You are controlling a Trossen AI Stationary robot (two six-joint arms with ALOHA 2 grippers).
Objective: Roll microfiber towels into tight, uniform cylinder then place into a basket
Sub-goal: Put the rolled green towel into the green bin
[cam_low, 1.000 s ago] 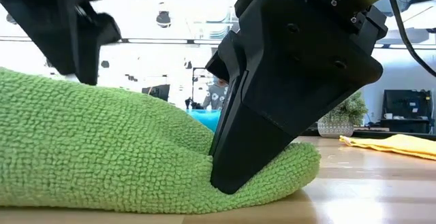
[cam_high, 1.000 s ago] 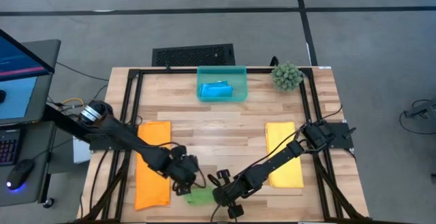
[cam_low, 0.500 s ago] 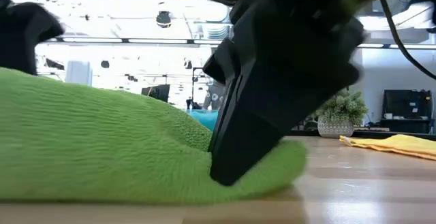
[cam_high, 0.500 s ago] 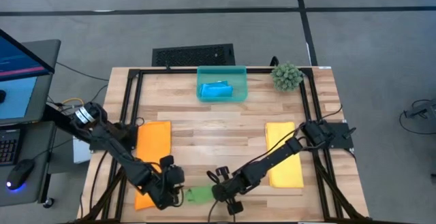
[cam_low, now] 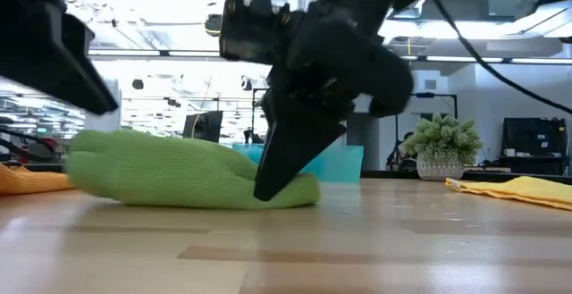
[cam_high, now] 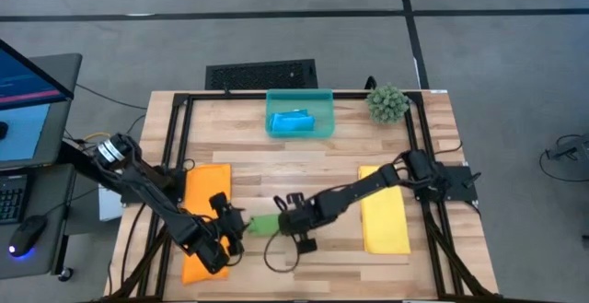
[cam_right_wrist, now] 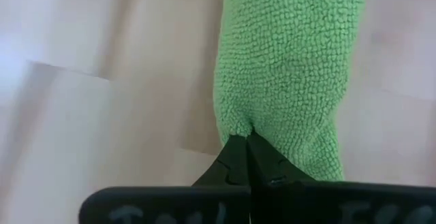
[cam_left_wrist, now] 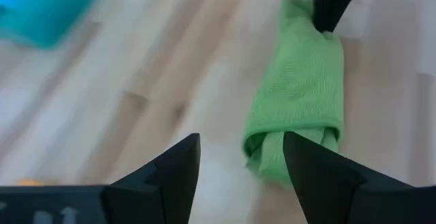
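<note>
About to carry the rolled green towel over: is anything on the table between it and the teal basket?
Nothing visible does. Bare wood lies between the green towel, pinched by the right gripper, and the basket. The basket already holds a blue towel.

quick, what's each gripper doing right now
Left gripper: open, empty, at the near end of the rolled green towel.
Right gripper: shut, pinching the far end of that towel.
</note>
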